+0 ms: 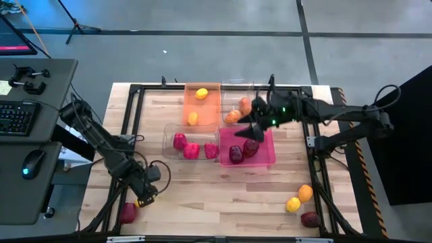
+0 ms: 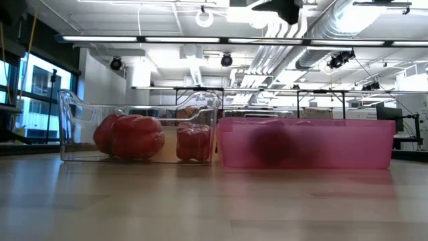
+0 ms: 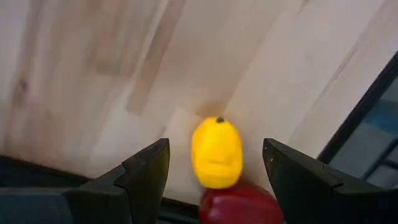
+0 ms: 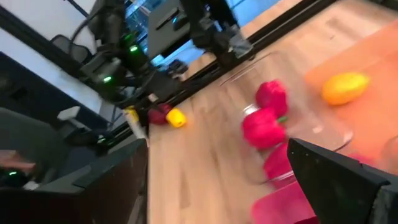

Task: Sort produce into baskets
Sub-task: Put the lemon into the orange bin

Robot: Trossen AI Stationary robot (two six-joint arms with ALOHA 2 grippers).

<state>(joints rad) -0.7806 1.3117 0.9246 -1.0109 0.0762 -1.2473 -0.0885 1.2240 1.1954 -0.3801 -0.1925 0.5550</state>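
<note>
My left gripper point(image 1: 144, 196) is open at the table's near left corner. Its fingers stand on either side of a yellow lemon-like piece point(image 3: 216, 152) without touching it. A dark maroon piece point(image 3: 239, 204) lies against the lemon. My right gripper point(image 1: 252, 128) is open and empty above the far edge of the pink basket point(image 1: 266, 158), which holds maroon pieces point(image 1: 236, 154). The orange basket point(image 1: 210, 102) holds two yellow pieces. One clear basket point(image 1: 169, 135) holds red pepper-like pieces point(image 2: 130, 137). The other clear basket point(image 1: 237, 88) holds orange pieces point(image 1: 233, 116).
Three loose pieces lie at the near right of the table: an orange one point(image 1: 306, 193), a yellow one point(image 1: 293, 204) and a maroon one point(image 1: 310, 219). A black frame point(image 1: 135, 115) runs around the table's edges. A desk with a keyboard point(image 1: 17, 116) stands to the left.
</note>
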